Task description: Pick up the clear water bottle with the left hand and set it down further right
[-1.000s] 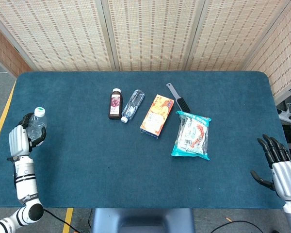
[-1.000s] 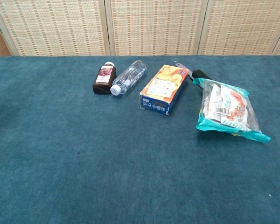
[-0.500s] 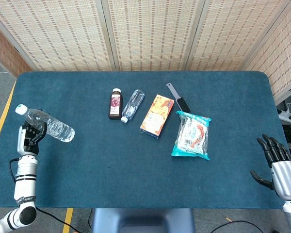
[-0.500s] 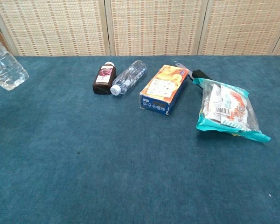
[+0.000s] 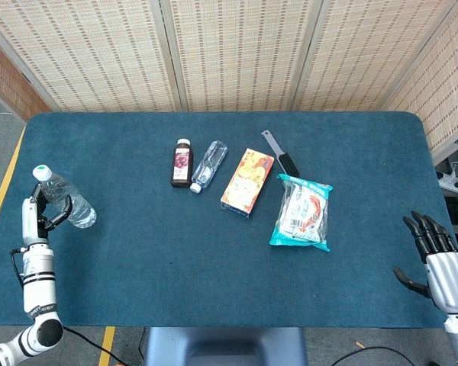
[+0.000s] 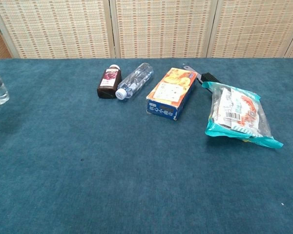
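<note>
A wide blue table (image 5: 214,267) fills the room in front of the screen wall, and most of what lies on it sits in a loose row near the far middle: a teal snack bag (image 5: 301,213), an orange box (image 5: 247,182) beside it, a second clear bottle lying on its side (image 5: 208,165) just left of the box, a small dark juice bottle (image 5: 182,162) touching that one, and a grey-handled brush (image 5: 278,155) poking out behind the bag. None of that is the business at hand. Over at the table's left edge the left hand (image 5: 40,216) grips the clear water bottle (image 5: 63,200), its fingers wrapped round the body below the white cap; the bottle leans, cap up and to the left, base out to the right, and it looks lifted off the cloth, though the chest view catches only its lower end at the frame's edge. The right hand (image 5: 435,255) hangs at the near right corner, fingers spread and holding nothing. With the bottle in hand, the carry to the right is what remains, and doing it well probably means bringing the bottle upright first, keeping it low, and choosing the bare cloth in front of the row so the base lands flat without nudging the juice bottle.
</note>
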Tool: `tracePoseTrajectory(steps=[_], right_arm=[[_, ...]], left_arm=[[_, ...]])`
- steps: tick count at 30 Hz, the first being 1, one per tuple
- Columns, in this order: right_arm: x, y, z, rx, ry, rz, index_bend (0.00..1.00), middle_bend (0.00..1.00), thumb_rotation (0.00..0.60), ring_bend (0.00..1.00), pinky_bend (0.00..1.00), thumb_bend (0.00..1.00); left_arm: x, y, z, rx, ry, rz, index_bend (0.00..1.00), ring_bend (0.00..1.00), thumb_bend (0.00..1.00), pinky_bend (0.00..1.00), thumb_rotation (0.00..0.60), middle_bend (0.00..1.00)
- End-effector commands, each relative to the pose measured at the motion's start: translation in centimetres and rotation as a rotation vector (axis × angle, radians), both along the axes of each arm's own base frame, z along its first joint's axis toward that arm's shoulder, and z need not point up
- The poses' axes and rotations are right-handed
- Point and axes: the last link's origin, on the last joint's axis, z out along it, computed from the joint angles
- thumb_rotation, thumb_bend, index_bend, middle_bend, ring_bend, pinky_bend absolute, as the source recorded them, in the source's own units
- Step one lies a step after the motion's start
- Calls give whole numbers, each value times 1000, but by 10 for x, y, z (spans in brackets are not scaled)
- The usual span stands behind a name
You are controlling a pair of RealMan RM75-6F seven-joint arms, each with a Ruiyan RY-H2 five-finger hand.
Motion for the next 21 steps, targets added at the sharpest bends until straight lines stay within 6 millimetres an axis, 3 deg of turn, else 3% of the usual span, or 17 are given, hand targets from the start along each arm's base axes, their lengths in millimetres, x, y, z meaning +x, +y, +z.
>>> tracePoseTrajectory(steps=[1,5,9,13,17,21], right_arm=[[0,0,0,1,0,0,26,0,600,0,130,137],[0,0,0,4,0,0,26,0,600,0,130,138],[0,0,0,3,-1,-1,25,0,600,0,130,138],[0,0,-1,5,0,-1,25,0,600,0,130,137],[0,0,-1,9,1,-2,25,0,600,0,130,138],[0,0,-1,12,1,-4,26,0,600,0,130,138]], left_arm=[[-3,1,-12,88,431,79,382,507,573,472,600,490],[5,1,-19,53,265,43,383,507,573,474,600,490],[22,-3,-18,-43,-168,-31,383,507,572,476,600,490],[32,-7,-10,-95,-446,-82,383,508,572,478,600,491],[32,-8,-7,-112,-526,-104,383,508,573,477,600,490],[24,-8,-6,-99,-426,-91,383,508,573,478,600,491]])
